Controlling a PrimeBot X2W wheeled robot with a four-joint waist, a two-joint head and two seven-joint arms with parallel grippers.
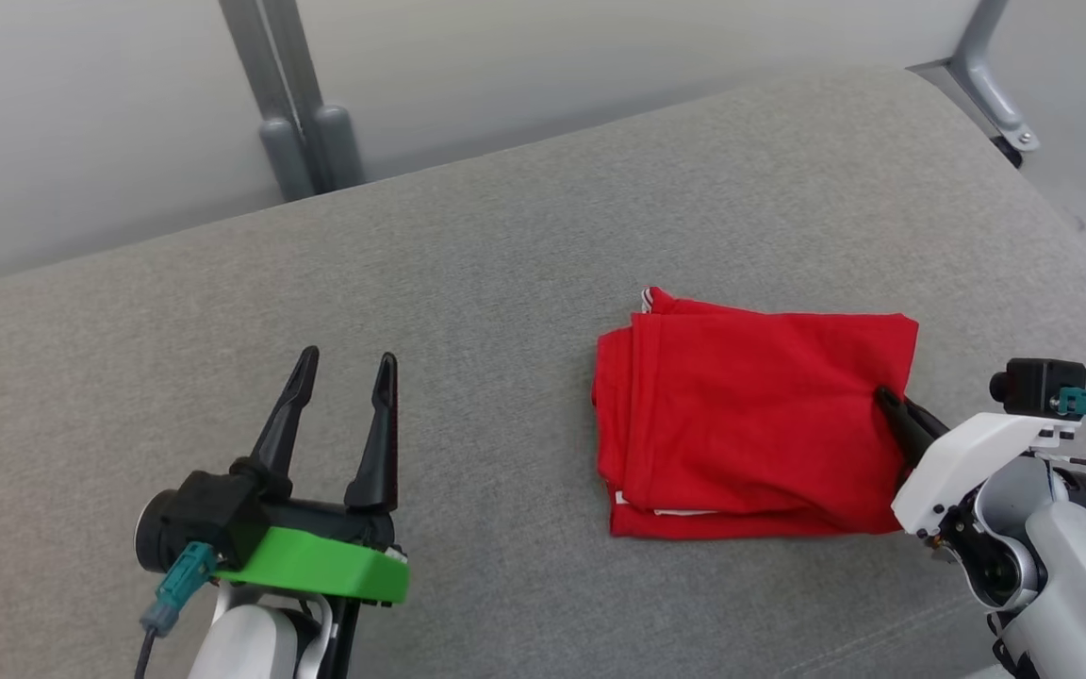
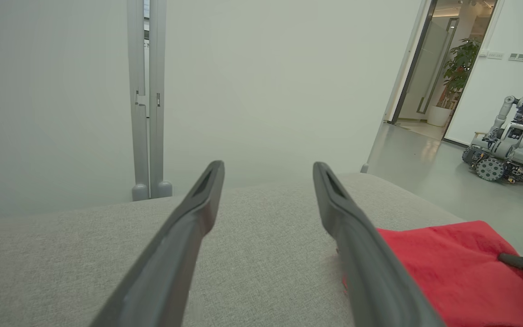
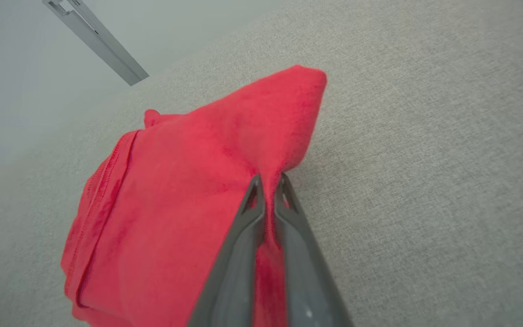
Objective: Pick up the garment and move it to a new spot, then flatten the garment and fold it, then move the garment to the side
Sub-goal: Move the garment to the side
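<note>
the red garment [image 1: 750,424], folded into a neat oblong, lies on the grey upholstered surface [image 1: 505,283], nearer the robot than the grey metal post [image 1: 303,141] and off to the post's right. its long axis runs left to right across the head view. the stacked, hemmed edges and a scrap of white trim face the post's side, and the smoother short edge faces away from it.

the right pincer [image 3: 268,186] is closed tight on that far short edge, with a ridge of cloth puckered up between its fingers. how many layers it has caught cannot be told. the left pincer [image 1: 348,356] stands wide apart and holds nothing. it is roughly in line with the post, nearer the robot, and well apart from the garment.

this looks like the last step, shifting the folded piece aside. a one-edge pinch could peel the top layer off the stack. so the move is best kept low and slow, along the long axis and away from the post, with the cloth sliding rather than lifting. the free pincer could steady the hemmed end if the layers start to splay.
</note>
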